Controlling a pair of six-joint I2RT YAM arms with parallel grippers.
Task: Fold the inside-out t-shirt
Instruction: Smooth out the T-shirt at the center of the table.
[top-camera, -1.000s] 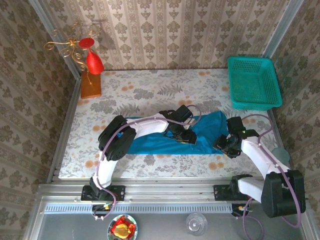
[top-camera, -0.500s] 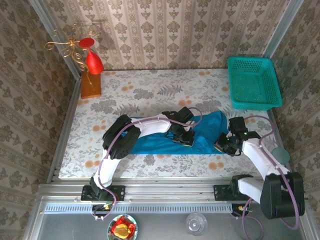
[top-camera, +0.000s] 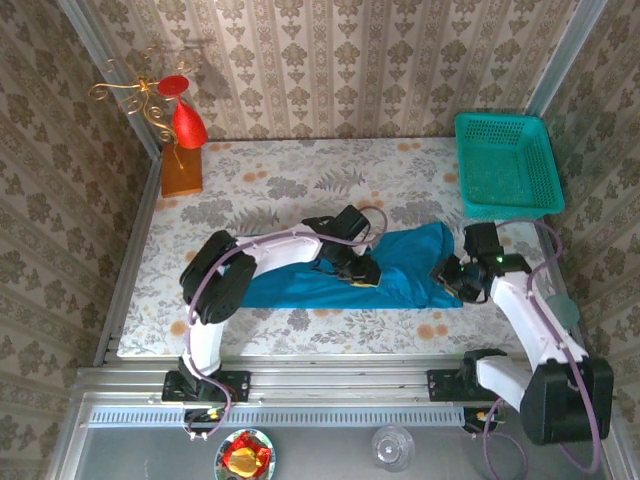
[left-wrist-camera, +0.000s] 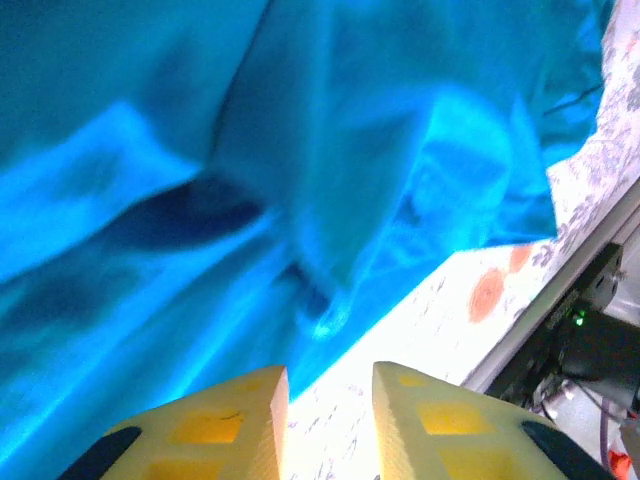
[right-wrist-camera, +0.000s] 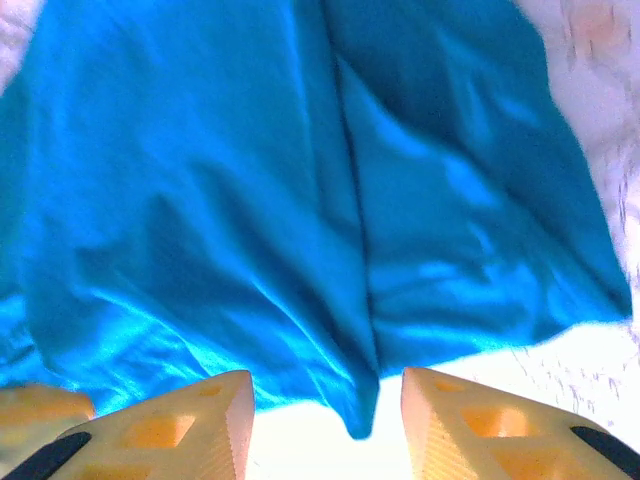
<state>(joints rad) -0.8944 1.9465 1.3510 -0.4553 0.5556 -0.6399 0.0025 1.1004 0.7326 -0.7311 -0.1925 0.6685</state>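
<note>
The teal-blue t-shirt (top-camera: 405, 268) lies rumpled across the near middle of the floral table (top-camera: 260, 190). My left gripper (top-camera: 362, 272) sits over the shirt's middle near its front hem. In the left wrist view its yellow fingers (left-wrist-camera: 245, 415) stand apart, open (left-wrist-camera: 330, 390), with bare tablecloth between them and the t-shirt (left-wrist-camera: 300, 150) just ahead. My right gripper (top-camera: 450, 277) is at the shirt's right end. In the right wrist view it is open (right-wrist-camera: 325, 395). A hanging corner of the t-shirt (right-wrist-camera: 250, 200) dips between its fingers, not clamped.
A green mesh basket (top-camera: 505, 165) stands at the far right corner. A red ornament on a wooden block (top-camera: 182, 150) is at the far left. Walls close in on three sides. A metal rail (top-camera: 320, 375) runs along the front edge.
The left arm has swung left and its gripper has shifted slightly left over the shirt. The right gripper has moved a little farther from the front edge. The shirt's right corner now lies flatter.
</note>
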